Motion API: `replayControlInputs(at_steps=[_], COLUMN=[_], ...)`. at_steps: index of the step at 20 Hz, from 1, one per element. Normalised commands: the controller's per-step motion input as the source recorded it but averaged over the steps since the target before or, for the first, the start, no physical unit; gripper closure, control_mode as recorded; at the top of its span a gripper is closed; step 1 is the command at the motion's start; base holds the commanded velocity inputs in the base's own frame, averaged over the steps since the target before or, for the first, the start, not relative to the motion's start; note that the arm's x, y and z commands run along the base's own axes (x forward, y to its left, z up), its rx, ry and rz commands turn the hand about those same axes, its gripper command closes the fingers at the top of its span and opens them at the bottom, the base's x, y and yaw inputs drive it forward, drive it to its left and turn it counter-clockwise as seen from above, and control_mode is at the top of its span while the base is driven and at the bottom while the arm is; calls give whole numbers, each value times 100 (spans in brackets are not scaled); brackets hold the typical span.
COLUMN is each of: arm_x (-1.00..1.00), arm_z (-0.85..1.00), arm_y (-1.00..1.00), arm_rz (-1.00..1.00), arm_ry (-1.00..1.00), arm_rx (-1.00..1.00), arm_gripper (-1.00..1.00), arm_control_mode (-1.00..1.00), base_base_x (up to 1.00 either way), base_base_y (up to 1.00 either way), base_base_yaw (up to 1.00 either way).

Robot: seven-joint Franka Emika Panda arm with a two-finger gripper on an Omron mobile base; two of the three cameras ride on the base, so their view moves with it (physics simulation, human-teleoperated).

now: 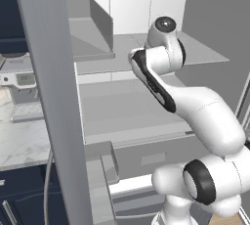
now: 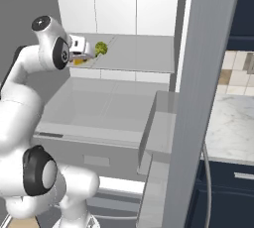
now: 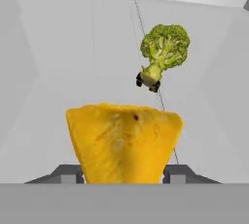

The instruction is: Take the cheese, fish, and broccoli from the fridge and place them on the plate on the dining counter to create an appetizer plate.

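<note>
Nearest in the hand view, the cheese (image 3: 124,142) sits squarely between the two fingertips (image 3: 68,173), its broad edge up and its taper running down between them; the hand (image 3: 123,174) looks clamped on its flanks, so lifting seems the next move. Beyond it, up and right, the broccoli (image 3: 163,52) stands on the fridge (image 1: 97,33) shelf. The right base view places the hand (image 2: 79,48) on the upper shelf; the left base view hides it behind the arm.

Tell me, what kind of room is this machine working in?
Most likely a kitchen: it reaches into an open fridge with glass shelves holding cheese and broccoli, beside a marble counter.
</note>
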Motion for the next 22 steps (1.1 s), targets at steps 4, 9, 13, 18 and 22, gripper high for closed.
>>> replayControlInputs(at_steps=[4,9,13,18,22], arm_x=[-100,-100,-85,-83,0], arm_z=[19,39,53,46,0], arm_y=[-45,-36,-23,-5,0], arm_rz=[0,0,0,0,0], arm_ry=[-27,-26,-5,-1,0], arm_rx=[0,0,1,0,0], arm_gripper=[100,100,100,100,100], arm_control_mode=[-100,-100,-100,-100,100], base_base_x=[0,0,0,0,-97], base_base_y=[0,0,0,0,0], base_base_yaw=[0,0,0,0,0])
